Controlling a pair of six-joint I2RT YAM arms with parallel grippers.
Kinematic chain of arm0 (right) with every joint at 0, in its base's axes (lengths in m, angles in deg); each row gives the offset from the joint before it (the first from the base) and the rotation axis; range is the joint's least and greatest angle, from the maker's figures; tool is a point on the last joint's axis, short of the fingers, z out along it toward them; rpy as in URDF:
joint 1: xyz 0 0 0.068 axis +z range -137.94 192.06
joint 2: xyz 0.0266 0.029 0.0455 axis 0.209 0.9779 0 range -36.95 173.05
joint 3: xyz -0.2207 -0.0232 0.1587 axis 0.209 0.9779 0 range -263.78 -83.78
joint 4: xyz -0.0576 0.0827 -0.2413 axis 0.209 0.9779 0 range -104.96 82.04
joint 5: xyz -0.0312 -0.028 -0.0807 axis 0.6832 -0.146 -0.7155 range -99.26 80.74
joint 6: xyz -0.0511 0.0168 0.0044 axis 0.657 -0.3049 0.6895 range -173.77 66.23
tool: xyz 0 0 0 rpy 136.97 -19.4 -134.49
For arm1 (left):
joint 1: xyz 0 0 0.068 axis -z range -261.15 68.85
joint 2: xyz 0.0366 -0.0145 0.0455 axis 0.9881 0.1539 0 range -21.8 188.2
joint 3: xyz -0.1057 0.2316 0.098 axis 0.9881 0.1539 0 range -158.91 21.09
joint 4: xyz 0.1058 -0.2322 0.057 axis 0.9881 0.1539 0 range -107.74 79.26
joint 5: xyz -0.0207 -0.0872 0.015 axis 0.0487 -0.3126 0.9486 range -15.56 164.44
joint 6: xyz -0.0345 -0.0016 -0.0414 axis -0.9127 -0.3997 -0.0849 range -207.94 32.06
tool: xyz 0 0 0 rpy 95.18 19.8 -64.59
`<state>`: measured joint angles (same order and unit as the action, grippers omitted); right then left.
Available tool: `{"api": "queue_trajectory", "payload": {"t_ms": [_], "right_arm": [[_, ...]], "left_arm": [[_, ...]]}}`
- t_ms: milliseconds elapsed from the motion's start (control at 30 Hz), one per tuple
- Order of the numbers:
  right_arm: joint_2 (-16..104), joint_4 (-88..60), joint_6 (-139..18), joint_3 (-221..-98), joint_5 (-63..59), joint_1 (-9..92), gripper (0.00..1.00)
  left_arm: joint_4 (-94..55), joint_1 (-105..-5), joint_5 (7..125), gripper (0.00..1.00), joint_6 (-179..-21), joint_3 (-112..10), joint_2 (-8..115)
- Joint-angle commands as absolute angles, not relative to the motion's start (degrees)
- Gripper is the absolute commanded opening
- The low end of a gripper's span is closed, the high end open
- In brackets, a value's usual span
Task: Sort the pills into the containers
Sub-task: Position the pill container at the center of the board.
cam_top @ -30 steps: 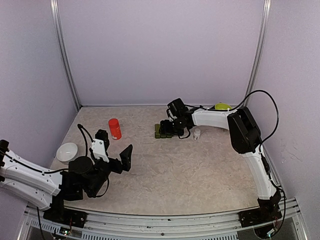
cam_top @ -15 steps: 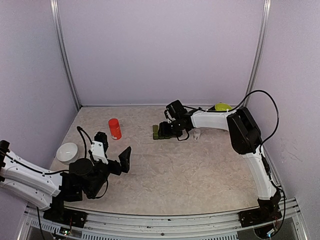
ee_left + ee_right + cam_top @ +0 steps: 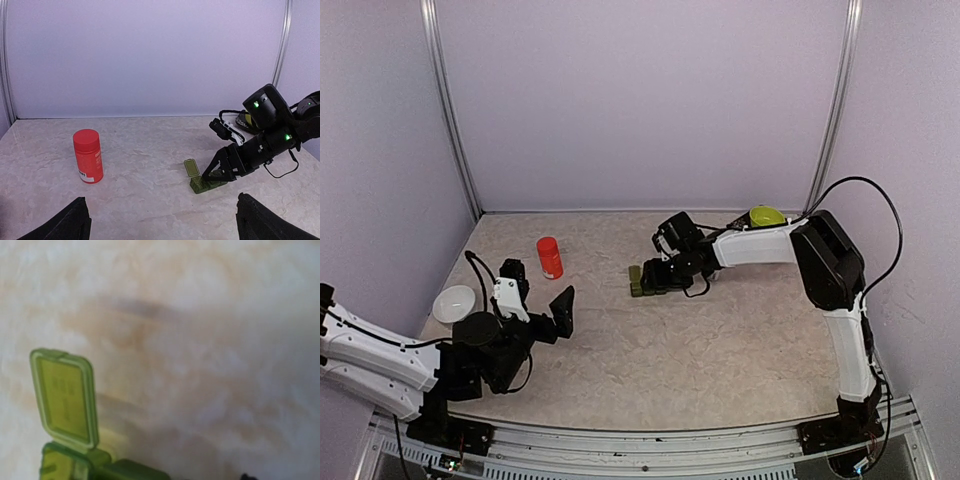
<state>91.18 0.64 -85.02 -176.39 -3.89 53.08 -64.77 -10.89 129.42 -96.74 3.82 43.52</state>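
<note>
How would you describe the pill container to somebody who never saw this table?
On the marbled table, near its middle, look at the right pincer's tip. There lies the pill container, a small dark green strip of boxes, one end lid standing open; the red bottle is taller and round.

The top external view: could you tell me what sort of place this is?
Probably a lab robot test cell: plain walls and metal corner posts enclose a marbled table, two arms stand at its near edge, with props like a red bottle and green containers.
</note>
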Motion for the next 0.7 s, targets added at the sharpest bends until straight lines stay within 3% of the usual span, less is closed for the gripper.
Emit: {"api": "queue_trajectory", "payload": {"t_ms": [0, 300, 533, 667], "right_arm": [[88.56, 2.42, -85.86, -172.27, -3.53, 54.24, 0.69], [85.27, 3.81, -85.98, -171.67, -1.99, 54.34, 0.84], [79.69, 4.28, -81.86, -170.59, -2.36, 53.87, 1.00], [74.39, -0.44, -78.22, -165.14, -0.26, 52.99, 1.00]], "left_arm": [[-63.27, -12.76, 129.63, 0.99, -97.64, 3.36, 42.27], [-55.97, -16.39, 131.10, 0.99, -98.65, -2.48, 43.28], [-42.87, -25.18, 125.30, 0.99, -100.58, -12.68, 45.28], [-37.53, -30.22, 122.38, 0.99, -100.24, -19.17, 49.01]]}}
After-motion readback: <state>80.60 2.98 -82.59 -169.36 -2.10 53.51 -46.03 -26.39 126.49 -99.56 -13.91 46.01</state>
